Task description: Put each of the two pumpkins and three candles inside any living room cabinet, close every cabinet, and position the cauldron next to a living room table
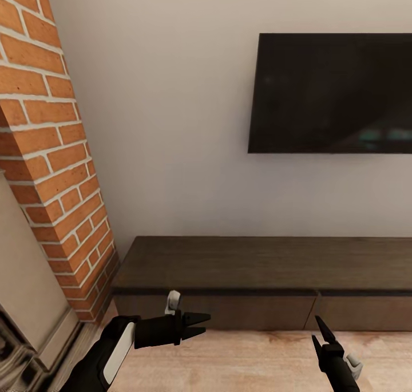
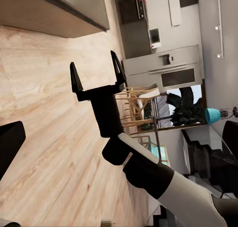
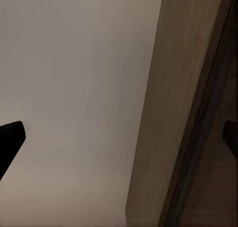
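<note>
Across the lower half of the head view runs the cabinet [image 1: 269, 266], a long, low dark-brown unit against the pale wall, below a wall-mounted television [image 1: 332, 93] at the upper right and beside a brick column [image 1: 51, 151] at the left. We judge the cabinet to be rigid and heavy; its drawer fronts [image 1: 252, 311], in the bottom band of the frame, appear flush and shut, with a vertical seam at the lower right and no handle that we can make out, so a hold would probably have to be found at a front's top edge or at the seam. What the drawers contain cannot be told while they are shut, and the cabinet top is bare. At the lower left, the left tool [image 1: 201, 325] points toward the right of the frame, fingers spread and empty; at the lower right, the right tool [image 1: 320, 333] points upward toward the drawer fronts, likewise spread and empty, as the left wrist view confirms [image 2: 96, 70].
</note>
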### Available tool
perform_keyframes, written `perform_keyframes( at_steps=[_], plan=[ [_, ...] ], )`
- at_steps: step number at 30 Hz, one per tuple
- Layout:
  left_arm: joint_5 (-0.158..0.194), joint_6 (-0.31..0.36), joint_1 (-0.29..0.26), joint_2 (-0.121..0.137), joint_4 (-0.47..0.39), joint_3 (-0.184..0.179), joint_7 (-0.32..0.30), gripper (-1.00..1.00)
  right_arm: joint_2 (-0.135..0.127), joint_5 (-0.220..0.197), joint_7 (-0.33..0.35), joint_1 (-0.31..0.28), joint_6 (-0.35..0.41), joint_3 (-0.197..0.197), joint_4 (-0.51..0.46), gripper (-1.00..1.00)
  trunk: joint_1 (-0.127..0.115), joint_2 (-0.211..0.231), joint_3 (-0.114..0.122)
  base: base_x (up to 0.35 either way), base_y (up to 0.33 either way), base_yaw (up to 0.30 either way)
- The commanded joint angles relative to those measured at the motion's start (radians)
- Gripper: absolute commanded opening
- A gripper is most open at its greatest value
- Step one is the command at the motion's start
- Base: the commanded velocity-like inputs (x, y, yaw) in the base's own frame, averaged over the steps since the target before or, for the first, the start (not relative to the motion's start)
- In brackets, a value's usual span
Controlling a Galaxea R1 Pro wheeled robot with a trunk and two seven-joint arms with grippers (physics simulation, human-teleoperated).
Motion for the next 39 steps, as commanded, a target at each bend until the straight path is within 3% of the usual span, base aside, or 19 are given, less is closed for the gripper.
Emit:
perform_keyframes(
  at_steps=[1,39],
  plan=[
    [0.001,0.005,-0.001,0.0,0.0,0.0,-0.002,1.0,0.0,-0.011,0.003,-0.001,0.01,0.0,0.0,1.0,0.004,-0.008,-0.004,0.0,0.0,0.0],
    [0.001,0.005,-0.001,-0.001,-0.001,-0.001,-0.016,1.0,0.0,-0.011,0.001,-0.001,0.01,0.0,0.0,1.0,0.149,-0.274,-0.123,0.0,0.0,0.0]
  ],
)
